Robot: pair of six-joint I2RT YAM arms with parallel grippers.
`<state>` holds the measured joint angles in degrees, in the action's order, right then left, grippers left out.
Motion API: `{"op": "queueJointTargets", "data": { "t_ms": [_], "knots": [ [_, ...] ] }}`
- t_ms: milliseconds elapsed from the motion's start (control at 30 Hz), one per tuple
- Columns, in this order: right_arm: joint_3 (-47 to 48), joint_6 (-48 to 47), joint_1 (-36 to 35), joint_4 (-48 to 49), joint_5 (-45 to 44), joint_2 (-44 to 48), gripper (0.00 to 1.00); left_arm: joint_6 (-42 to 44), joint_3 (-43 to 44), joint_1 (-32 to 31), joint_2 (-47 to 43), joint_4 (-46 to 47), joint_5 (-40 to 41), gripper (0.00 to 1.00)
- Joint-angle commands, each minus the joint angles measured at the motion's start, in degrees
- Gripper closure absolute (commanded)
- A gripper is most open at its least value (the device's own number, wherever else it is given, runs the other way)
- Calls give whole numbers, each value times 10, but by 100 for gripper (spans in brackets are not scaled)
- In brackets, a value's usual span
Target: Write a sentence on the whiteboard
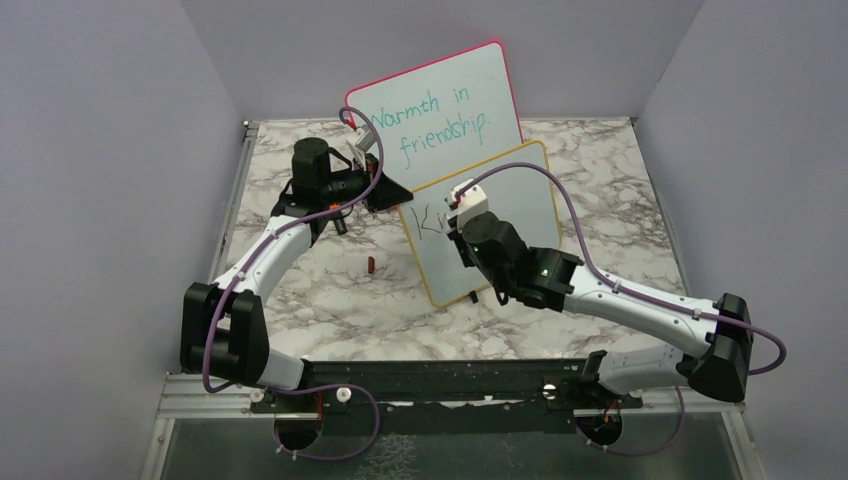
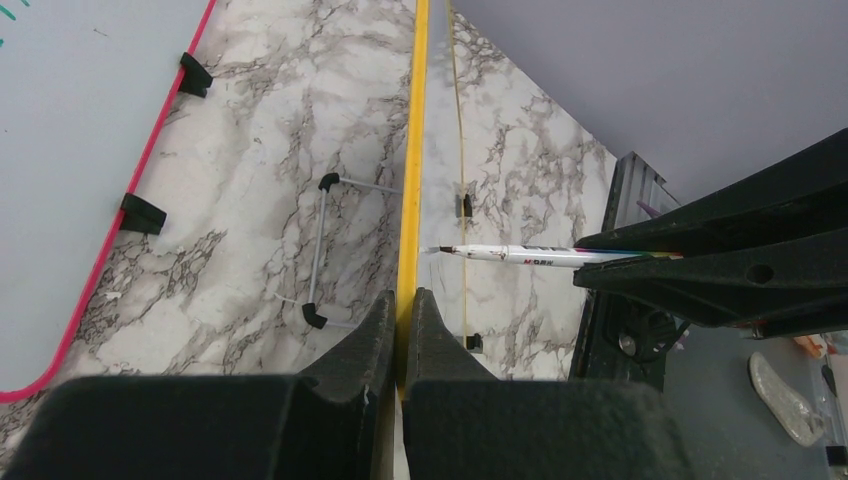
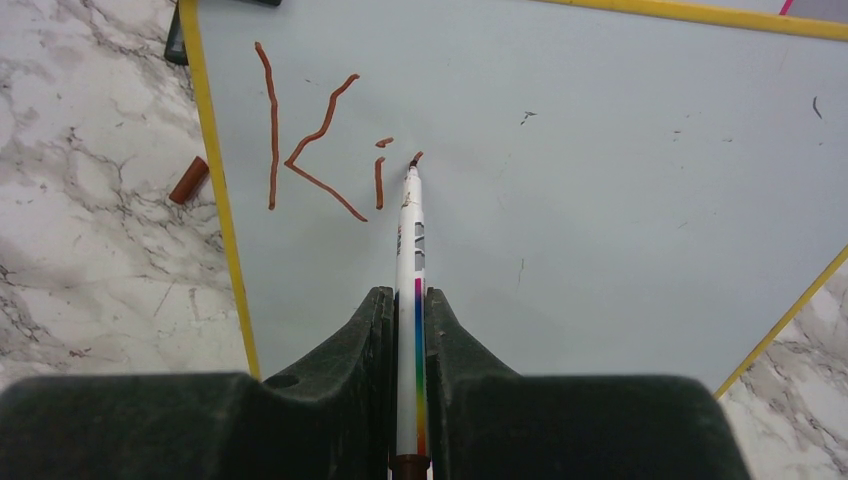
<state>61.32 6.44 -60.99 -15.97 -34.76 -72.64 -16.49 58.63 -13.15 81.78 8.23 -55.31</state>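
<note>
- The whiteboard point(image 1: 522, 200) stands up on the table point(image 1: 300, 295), tipped back a bit, in front of the pink board point(image 1: 440, 105). Standing up like this, its face looks at the right arm, so the arm can reach it.
- The left gripper point(image 2: 403, 300) pinches the yellow edge of the whiteboard. Both fingers are tight on the frame. I think it does this so the board does not slide or fall when the pen pushes on it.
- It grips the side edge, away from the white part. That leaves the writing space free.
- The right gripper point(image 3: 410, 295) is closed on the marker point(image 3: 410, 225). The marker lies straight between the fingers and sticks out far in front. That way the fingers stay off the board and only the tip gets there.
- The tip touches the board just beside the "i", where a tiny new mark shows.
- The sentence point(image 3: 318, 122) is only "Ki" so far, in red-brown, near the top left corner. Starting there leaves room for more words.
- Most of the writing is not done yet. The next letter needs small, gentle moves, I think.
- A little red-brown cap point(image 3: 188, 180) lies on the table, just beside the frame, out of the pen's way.
</note>
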Motion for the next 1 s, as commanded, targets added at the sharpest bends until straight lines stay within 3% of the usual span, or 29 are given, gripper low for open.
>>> {"op": "queueJointTargets", "data": {
  "t_ms": [0, 367, 967],
  "knots": [
    [-2, 10, 4, -29, 18, -8, 99, 21, 1, -7, 13, -35, -11, 100],
    [-4, 28, 4, -69, 34, -2, 99, 22, 1, -7, 10, -36, -10, 100],
    [-8, 18, 4, -25, 13, 2, 99, 23, 1, -7, 9, -39, -11, 100]
  ]
}}
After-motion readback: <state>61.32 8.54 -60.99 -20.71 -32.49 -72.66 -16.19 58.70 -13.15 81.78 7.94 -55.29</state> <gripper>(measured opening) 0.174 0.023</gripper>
